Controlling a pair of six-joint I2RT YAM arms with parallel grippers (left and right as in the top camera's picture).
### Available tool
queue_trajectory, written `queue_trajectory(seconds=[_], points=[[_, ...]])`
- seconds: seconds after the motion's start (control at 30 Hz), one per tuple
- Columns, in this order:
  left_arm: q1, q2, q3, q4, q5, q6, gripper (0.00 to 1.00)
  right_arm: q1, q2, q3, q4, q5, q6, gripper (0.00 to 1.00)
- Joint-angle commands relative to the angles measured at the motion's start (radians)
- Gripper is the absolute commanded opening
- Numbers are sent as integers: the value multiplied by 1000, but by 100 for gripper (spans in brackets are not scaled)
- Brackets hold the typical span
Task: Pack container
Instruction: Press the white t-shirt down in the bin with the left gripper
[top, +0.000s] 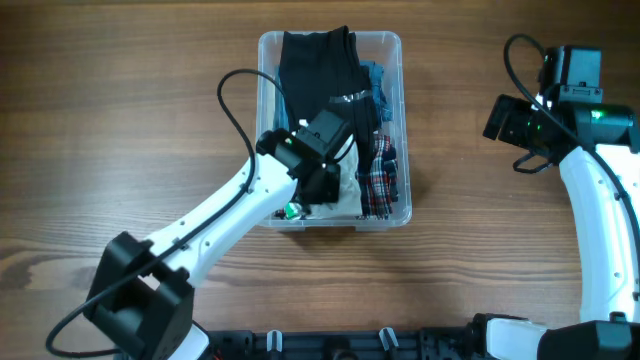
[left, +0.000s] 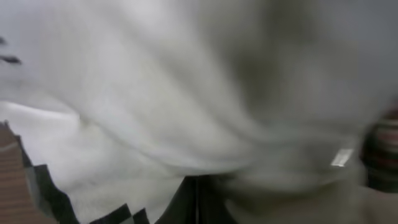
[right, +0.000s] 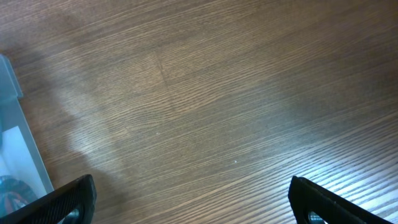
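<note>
The clear container (top: 404, 130) stands at the table's middle, filled with clothes: a black garment (top: 315, 65) at the back, blue cloth (top: 378, 80) at the right, plaid cloth (top: 380, 180) at the front right, white cloth (top: 348, 190) at the front. My left gripper (top: 322, 187) reaches down inside the container's front left part, into the clothes. In the left wrist view its dark fingers (left: 199, 202) meet at the bottom centre, with blurred white cloth (left: 155, 93) filling the frame. My right gripper (right: 189, 196) is open and empty over bare table; the container's corner (right: 9, 118) shows at its left.
A small green item (top: 292, 210) shows at the container's front left corner, under my left arm. My right arm (top: 600, 200) stands along the table's right side. Wooden table (top: 130, 110) surrounds the container.
</note>
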Motion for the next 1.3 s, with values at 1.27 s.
queue_trajectory(seconds=[1.27], points=[[-17, -122, 122, -46, -74, -68, 4, 0, -14, 12, 3, 3, -8, 100]])
